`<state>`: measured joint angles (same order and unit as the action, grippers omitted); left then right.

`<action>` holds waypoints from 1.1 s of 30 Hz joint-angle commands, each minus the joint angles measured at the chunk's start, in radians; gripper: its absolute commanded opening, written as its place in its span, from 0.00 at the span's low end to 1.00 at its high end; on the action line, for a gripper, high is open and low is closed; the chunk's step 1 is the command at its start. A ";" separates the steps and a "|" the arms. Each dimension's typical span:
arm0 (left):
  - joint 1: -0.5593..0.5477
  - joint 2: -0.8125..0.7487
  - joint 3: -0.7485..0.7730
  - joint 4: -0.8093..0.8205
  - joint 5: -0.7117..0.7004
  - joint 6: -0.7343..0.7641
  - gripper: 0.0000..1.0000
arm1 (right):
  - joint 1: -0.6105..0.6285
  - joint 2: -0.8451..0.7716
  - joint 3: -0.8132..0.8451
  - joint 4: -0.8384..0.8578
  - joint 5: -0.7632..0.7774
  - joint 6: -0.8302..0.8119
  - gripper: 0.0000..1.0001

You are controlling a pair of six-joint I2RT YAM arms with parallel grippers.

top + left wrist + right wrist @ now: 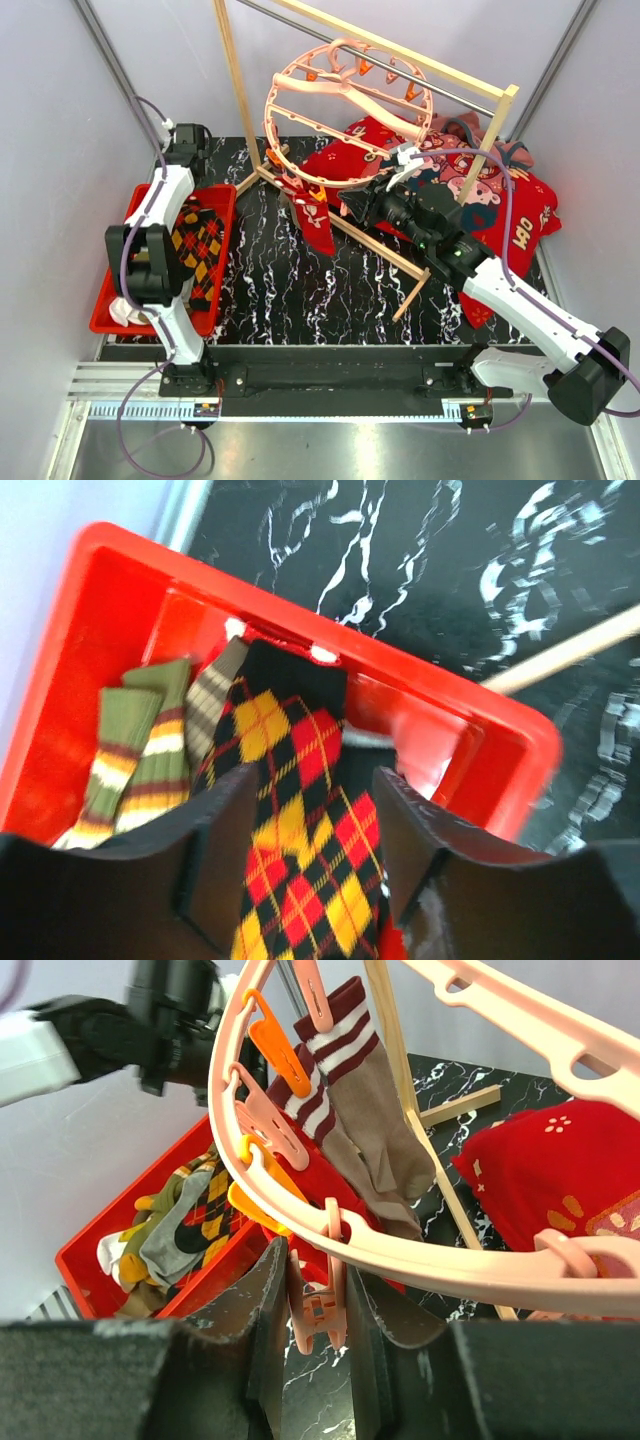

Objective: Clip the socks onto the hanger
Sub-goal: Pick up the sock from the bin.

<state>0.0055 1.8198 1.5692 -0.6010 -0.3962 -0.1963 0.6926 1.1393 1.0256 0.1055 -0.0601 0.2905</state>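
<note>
The salmon-pink ring hanger (pixel 345 105) hangs from the wooden rack. A red sock (pixel 316 218) hangs from its lower edge. In the right wrist view a taupe sock with a maroon-striped cuff (pixel 378 1110) also hangs clipped. My right gripper (pixel 352 205) is at the ring's lower rim, and its jaws (pixel 318 1310) are shut on a pink clip (pixel 320 1305). My left gripper (pixel 310 860) is open low over the red bin (pixel 330 610), its fingers either side of the dark argyle sock (pixel 300 810). Olive striped socks (pixel 130 760) and a brown striped one (pixel 212 702) lie beside it.
The red bin (pixel 222 215) sits at the table's left edge against the wall. The pale wooden rack frame (pixel 232 95) spans the back, with a foot bar (pixel 385 255) crossing the table. A big red cartoon cloth (pixel 505 215) lies at the back right.
</note>
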 commanded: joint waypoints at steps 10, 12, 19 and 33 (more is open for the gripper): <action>0.050 -0.020 -0.182 -0.065 0.085 -0.043 0.28 | -0.002 0.011 -0.032 0.011 -0.020 -0.030 0.07; 0.048 -0.068 -0.236 -0.072 0.099 -0.054 0.27 | -0.002 0.004 -0.038 0.016 -0.014 -0.031 0.07; 0.051 -0.166 -0.399 -0.088 0.080 -0.061 0.27 | -0.002 -0.016 -0.050 0.014 -0.003 -0.044 0.07; 0.051 -0.228 -0.186 -0.112 0.106 -0.055 0.34 | -0.002 -0.032 -0.050 0.017 -0.003 -0.059 0.07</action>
<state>0.0532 1.5879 1.2377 -0.7464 -0.2871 -0.2657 0.6926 1.1233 0.9863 0.1444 -0.0536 0.2432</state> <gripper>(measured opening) 0.328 0.301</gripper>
